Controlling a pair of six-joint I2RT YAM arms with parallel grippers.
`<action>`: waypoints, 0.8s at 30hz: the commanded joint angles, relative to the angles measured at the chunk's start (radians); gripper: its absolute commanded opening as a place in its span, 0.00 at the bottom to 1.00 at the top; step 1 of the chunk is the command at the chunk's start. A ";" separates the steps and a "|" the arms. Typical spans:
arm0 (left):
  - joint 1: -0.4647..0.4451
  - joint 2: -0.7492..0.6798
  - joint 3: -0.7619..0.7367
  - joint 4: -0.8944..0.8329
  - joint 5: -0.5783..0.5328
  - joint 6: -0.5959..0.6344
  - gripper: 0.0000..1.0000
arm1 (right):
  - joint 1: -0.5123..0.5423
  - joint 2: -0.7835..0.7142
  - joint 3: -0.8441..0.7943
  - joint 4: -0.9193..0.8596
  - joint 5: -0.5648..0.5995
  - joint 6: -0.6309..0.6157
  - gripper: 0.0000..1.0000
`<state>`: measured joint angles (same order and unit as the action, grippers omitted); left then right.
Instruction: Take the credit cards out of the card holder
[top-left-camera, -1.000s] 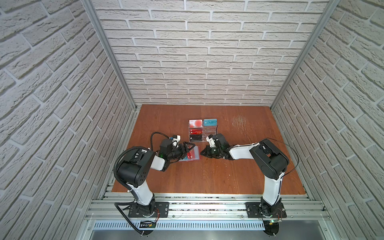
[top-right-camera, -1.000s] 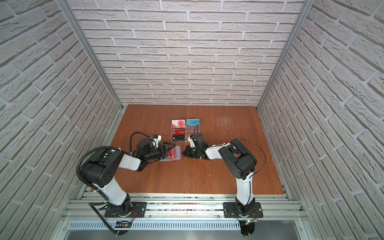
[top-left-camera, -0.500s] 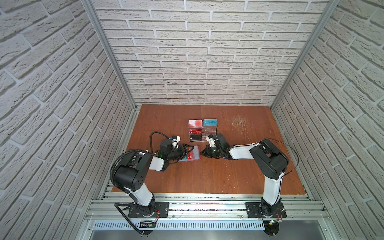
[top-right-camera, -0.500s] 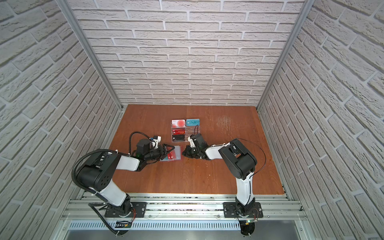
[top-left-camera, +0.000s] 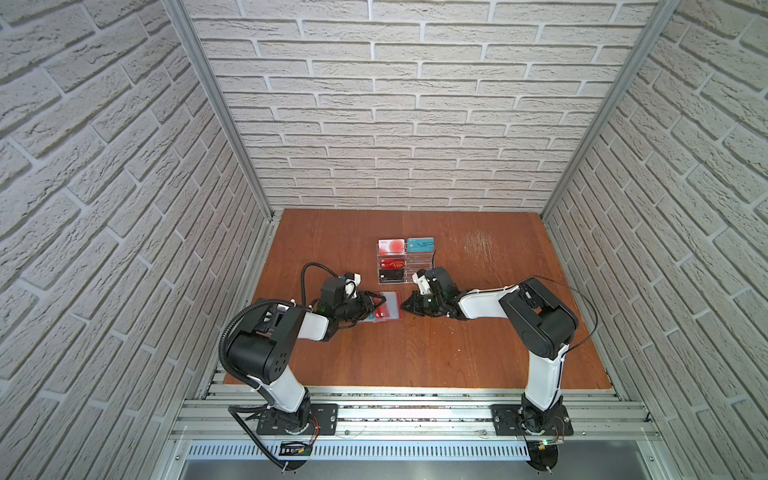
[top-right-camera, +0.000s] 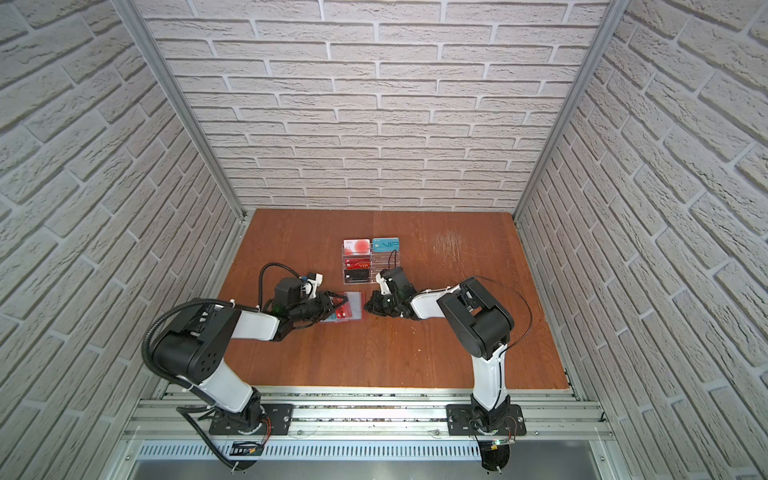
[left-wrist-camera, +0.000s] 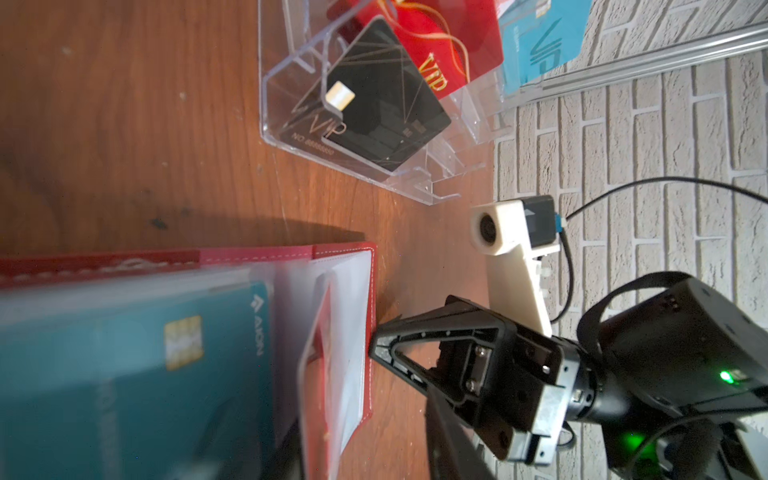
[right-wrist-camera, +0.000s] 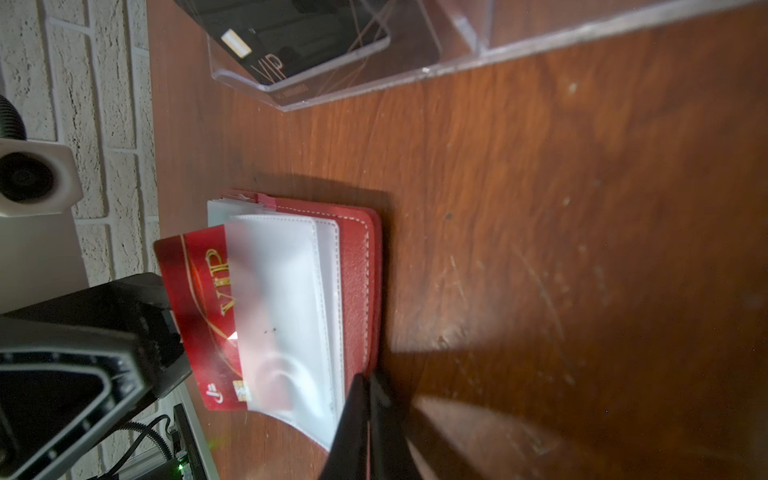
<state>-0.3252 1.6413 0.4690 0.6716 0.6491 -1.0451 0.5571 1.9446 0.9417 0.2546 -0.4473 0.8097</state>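
**Red card partly out of the card holder, left hand set around it**

The card holder (top-left-camera: 392, 312) is seen lying open on the tabletop (top-left-camera: 415, 353), a little left of centre in both top views and just below the clear acrylic stand (top-left-camera: 419, 266). It is flanked by the two hands: the left hand (top-left-camera: 379, 306) is placed over its left part, the right hand (top-left-camera: 404, 307) at its right edge.

In the right wrist view a red card (right-wrist-camera: 195, 307) with gold "VIP" lettering is shown drawn partly out of a clear sleeve (right-wrist-camera: 282, 299). Its free end reaches toward the lower left of the frame, where it is met by a finger (right-wrist-camera: 137, 303) of the left hand. In the left wrist view the card's thin edge is seen running down between two dark, blurred fingers at the bottom of the frame, with a gap left on either side. The left hand's jaws are thus set apart around the card, not clamped on it. A teal card (left-wrist-camera: 124, 374) with a gold chip is kept inside another sleeve, at the lower left of that frame.

The right hand's jaws are brought together, and their tip is laid against the red cover's edge at a corner of the holder. Whether the cover is pinched cannot be told.

A black card (left-wrist-camera: 374, 104) is stood in the front tier of the stand
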 joint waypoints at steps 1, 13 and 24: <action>0.007 -0.028 0.023 -0.016 -0.008 0.045 0.36 | -0.005 0.015 -0.009 -0.043 0.012 0.008 0.06; 0.007 -0.038 0.039 -0.089 -0.024 0.092 0.12 | -0.005 0.010 -0.010 -0.044 0.007 0.009 0.06; 0.007 -0.054 0.076 -0.226 -0.059 0.168 0.05 | -0.005 -0.009 -0.020 -0.035 0.002 0.011 0.06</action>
<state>-0.3218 1.6127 0.5110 0.4862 0.6033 -0.9329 0.5560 1.9446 0.9417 0.2543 -0.4507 0.8162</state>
